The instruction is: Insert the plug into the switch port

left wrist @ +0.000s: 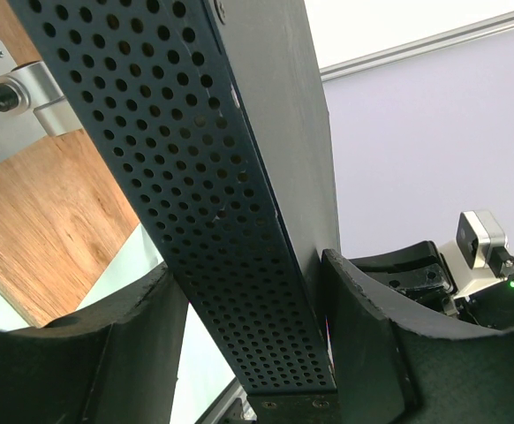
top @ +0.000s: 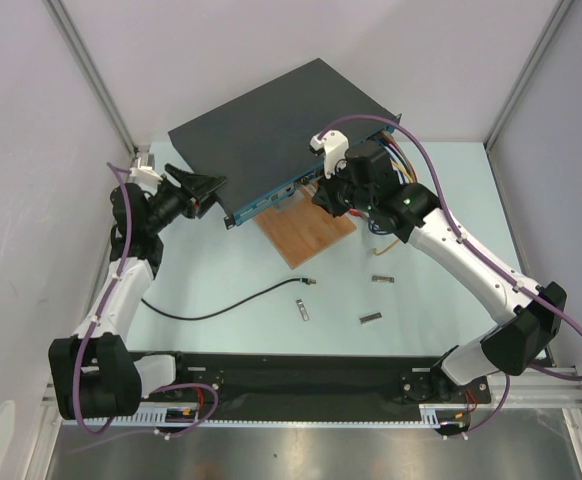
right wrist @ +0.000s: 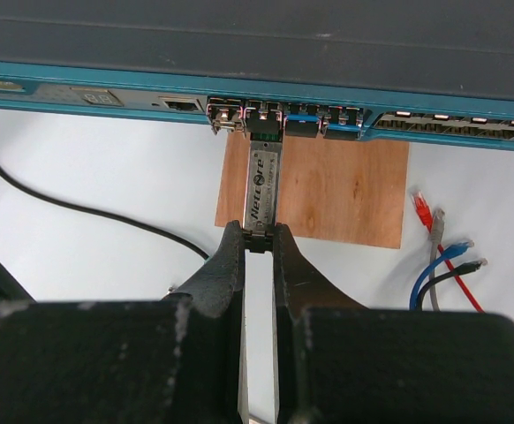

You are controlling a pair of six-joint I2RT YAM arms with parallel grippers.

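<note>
Plug [top: 311,282], ending the black cable [top: 221,312], is being borne loose by the bench [top: 431,300] at 6 o'clock of the wooden board [top: 306,235], gripped by nothing. Switch port [right wrist: 263,124] is being met instead by a silver module [right wrist: 263,185], which is being clamped by the right fingers [right wrist: 229,265]. Switch box [top: 261,130] is being pinched at its 9 o'clock end by the left fingers [left wrist: 354,300]. Risk: the port is being blocked against the plug, and a skewed push could jam the module.

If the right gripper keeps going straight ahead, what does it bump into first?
Probably the switch's blue front. The silver module pinched in the right gripper points into one port there.
</note>
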